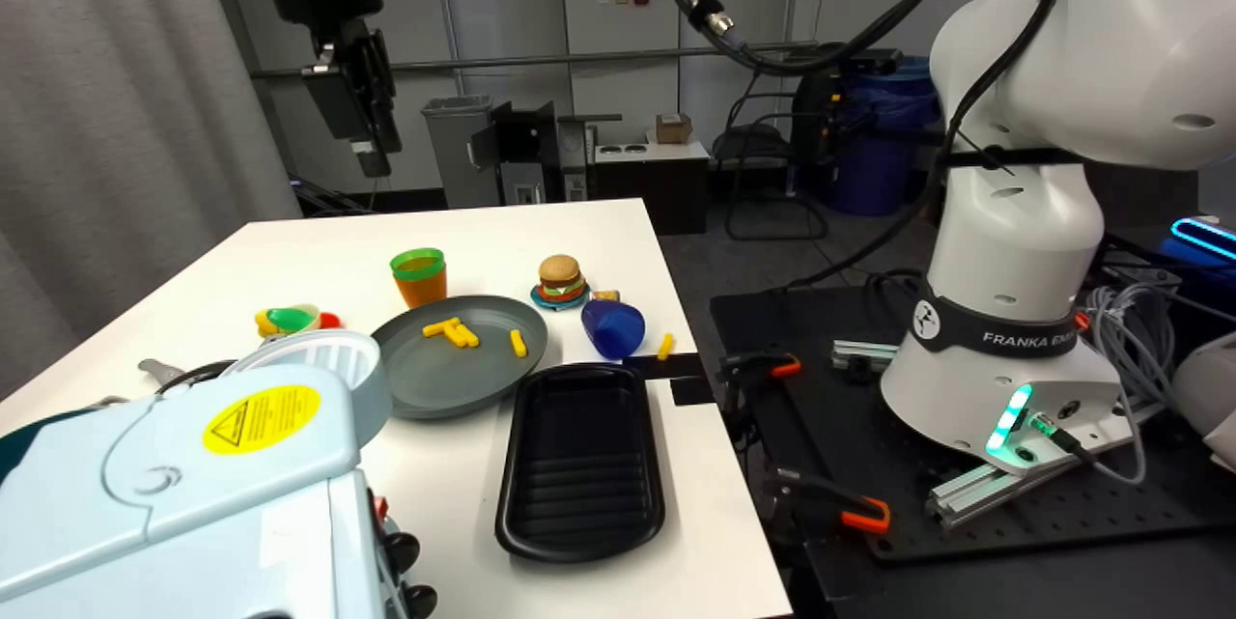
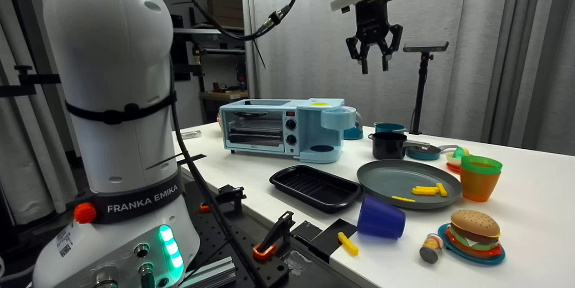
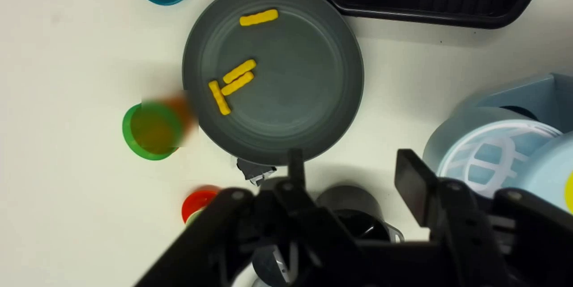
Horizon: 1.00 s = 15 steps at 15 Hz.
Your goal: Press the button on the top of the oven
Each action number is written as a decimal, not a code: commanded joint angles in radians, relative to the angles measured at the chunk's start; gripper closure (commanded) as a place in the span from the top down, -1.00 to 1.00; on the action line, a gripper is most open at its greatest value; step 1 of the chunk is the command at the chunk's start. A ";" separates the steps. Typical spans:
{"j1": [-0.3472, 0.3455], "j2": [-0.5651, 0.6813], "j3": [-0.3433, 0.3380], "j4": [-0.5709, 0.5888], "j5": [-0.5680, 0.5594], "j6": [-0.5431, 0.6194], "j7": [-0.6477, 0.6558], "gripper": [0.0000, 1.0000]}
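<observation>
The light blue oven (image 2: 258,128) stands on the white table, with a glass door and round black knobs. Its top also shows at the lower left of an exterior view (image 1: 174,484), and only a corner shows in the wrist view (image 3: 532,90). A small red button (image 2: 290,113) sits at the top of its control panel, above the knobs; a sliver of red also shows in an exterior view (image 1: 380,507). The button is out of the wrist view. My gripper (image 2: 375,67) is open and empty, high above the table, beyond the oven's coffee-maker end. Its spread fingers show in the wrist view (image 3: 351,166).
A black tray (image 2: 314,187) and a grey plate (image 2: 386,175) with yellow sticks lie before the oven. A black pot (image 2: 389,145), orange and green cups (image 2: 479,184), a blue cup (image 2: 381,218) and a toy burger (image 2: 475,229) stand around. A camera stand (image 2: 422,86) rises behind.
</observation>
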 commanded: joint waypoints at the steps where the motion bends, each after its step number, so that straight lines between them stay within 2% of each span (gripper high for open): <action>1: -0.019 -0.062 -0.013 -0.052 -0.046 0.006 0.043 0.74; 3: -0.024 -0.094 -0.017 -0.071 -0.053 -0.002 0.065 0.99; 9: -0.051 -0.142 -0.035 -0.095 -0.047 0.001 0.091 1.00; 10: -0.045 -0.097 -0.032 -0.058 -0.028 -0.002 0.060 1.00; 15: -0.046 -0.092 -0.030 -0.059 -0.028 -0.002 0.060 1.00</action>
